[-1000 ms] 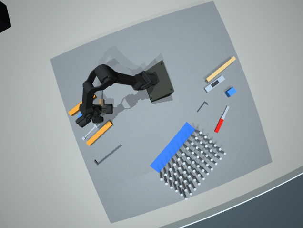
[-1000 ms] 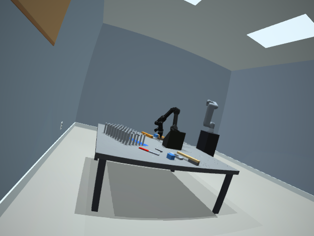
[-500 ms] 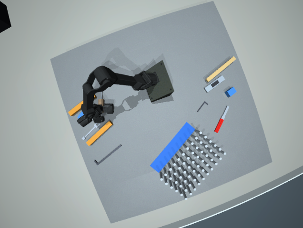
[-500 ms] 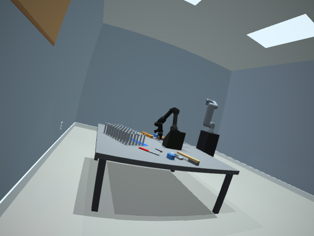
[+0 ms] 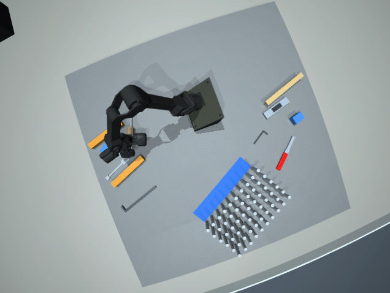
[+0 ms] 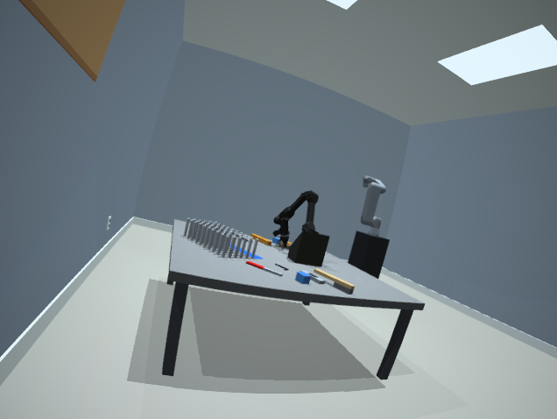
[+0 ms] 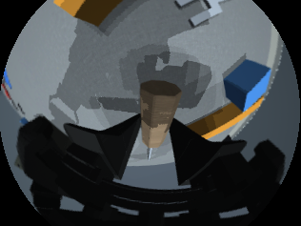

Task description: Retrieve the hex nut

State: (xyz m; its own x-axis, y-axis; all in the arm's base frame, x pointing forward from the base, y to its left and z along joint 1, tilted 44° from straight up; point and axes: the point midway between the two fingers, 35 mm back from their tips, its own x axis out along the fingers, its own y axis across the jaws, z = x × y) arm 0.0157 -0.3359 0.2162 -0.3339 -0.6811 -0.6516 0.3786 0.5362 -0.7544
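My gripper (image 5: 130, 137) (image 6: 282, 240) (image 7: 155, 117) is low over the table's left side, shut on the brown handle of a thin-rod tool (image 5: 129, 130) (image 7: 158, 113). The tool's grey rod (image 5: 130, 121) sticks out towards the arm's elbow. The field of standing metal spacers (image 5: 249, 208) (image 6: 220, 238) is far off at the lower right, with the blue taped strip (image 5: 222, 189) (image 6: 250, 253) along its near side. I cannot make out the nut among the spacers.
Two orange bars (image 5: 127, 171) (image 5: 95, 140), a small blue block (image 5: 103, 148) (image 7: 248, 84) and a white forked tool (image 5: 114, 170) (image 7: 205, 0) lie around the gripper. A long dark hook (image 5: 140, 199) lies below. At right: a small hook (image 5: 260, 136), a red-handled tool (image 5: 285, 154), a blue cube (image 5: 296, 117), a tan bar (image 5: 283, 88).
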